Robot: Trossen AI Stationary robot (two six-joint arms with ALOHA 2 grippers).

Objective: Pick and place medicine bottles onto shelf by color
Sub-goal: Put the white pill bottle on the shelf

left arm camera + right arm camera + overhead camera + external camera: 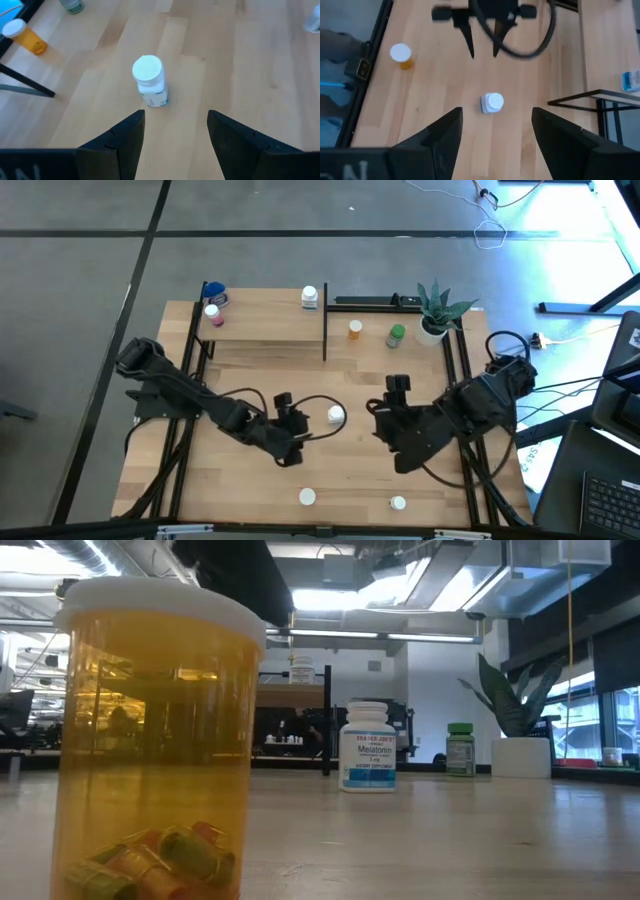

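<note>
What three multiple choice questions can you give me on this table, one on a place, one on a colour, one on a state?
1. Where is the green bottle?
A on the shelf
B beside the potted plant
C at the table's near edge

2. What colour is the bottle next to it?
A blue
B pink
C orange

3. How is the left tool?
A open, holding nothing
B shut on a white bottle
C shut on a pink bottle

B: it stands on the table by the plant.
C: the orange bottle is its neighbour.
A: its fingers stand apart, the white bottle ahead of them.
</note>
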